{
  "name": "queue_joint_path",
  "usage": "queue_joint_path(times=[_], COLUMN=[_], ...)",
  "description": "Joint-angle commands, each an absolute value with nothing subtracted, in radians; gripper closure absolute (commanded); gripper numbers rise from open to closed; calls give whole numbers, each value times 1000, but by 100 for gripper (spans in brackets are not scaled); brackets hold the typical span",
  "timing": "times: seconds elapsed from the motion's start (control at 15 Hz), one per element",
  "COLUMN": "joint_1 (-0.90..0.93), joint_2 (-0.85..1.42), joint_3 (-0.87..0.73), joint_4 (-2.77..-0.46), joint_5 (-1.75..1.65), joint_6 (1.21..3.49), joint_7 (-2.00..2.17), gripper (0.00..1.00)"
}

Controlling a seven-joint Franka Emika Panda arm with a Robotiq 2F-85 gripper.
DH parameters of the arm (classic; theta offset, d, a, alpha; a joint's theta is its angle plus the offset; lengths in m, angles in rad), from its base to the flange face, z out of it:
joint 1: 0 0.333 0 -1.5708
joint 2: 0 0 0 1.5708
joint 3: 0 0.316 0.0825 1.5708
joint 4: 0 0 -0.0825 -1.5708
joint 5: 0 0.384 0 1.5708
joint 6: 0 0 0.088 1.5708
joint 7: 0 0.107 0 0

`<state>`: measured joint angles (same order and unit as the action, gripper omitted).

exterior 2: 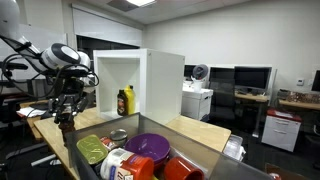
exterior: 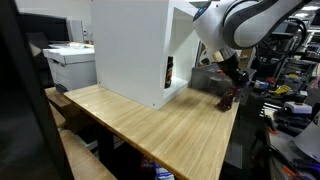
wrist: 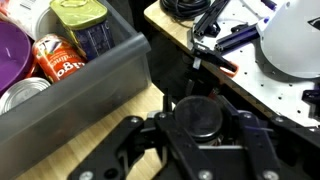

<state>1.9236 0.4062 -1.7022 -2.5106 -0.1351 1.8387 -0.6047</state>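
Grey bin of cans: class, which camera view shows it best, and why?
An exterior view shows the grey bin best: open top, cans and purple bowl inside. The wrist view catches only one corner with cans. In an exterior view the arm partly blocks it.

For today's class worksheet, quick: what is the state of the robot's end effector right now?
End effector: closed on a dark bottle with a black cap.

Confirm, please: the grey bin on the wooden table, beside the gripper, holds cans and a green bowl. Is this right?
Not quite: the bowl is purple, not green, as an exterior view shows. The rest stands: the grey bin on the wooden table, beside the gripper, holds cans.
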Motion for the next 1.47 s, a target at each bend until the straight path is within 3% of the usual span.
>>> queue_joint_path(times=[0.0, 0.13, 0.33, 0.53, 0.87, 1.4], joint_1=[1889, 1884, 1880, 1884, 1917, 2076], joint_2=[381, 376, 363, 353, 344, 496], joint_3=[-1692, -1697, -1710, -1728, -1805, -2115], joint_4=[-2497, -2496, -2497, -2496, -2489, -2534], joint_5=[-115, -106, -87, -66, -11, 442], joint_6=[1845, 1854, 1870, 1890, 1915, 1926], joint_7=[-601, -606, -610, -616, -633, -798], gripper=[80, 27, 21, 4, 0, 0])
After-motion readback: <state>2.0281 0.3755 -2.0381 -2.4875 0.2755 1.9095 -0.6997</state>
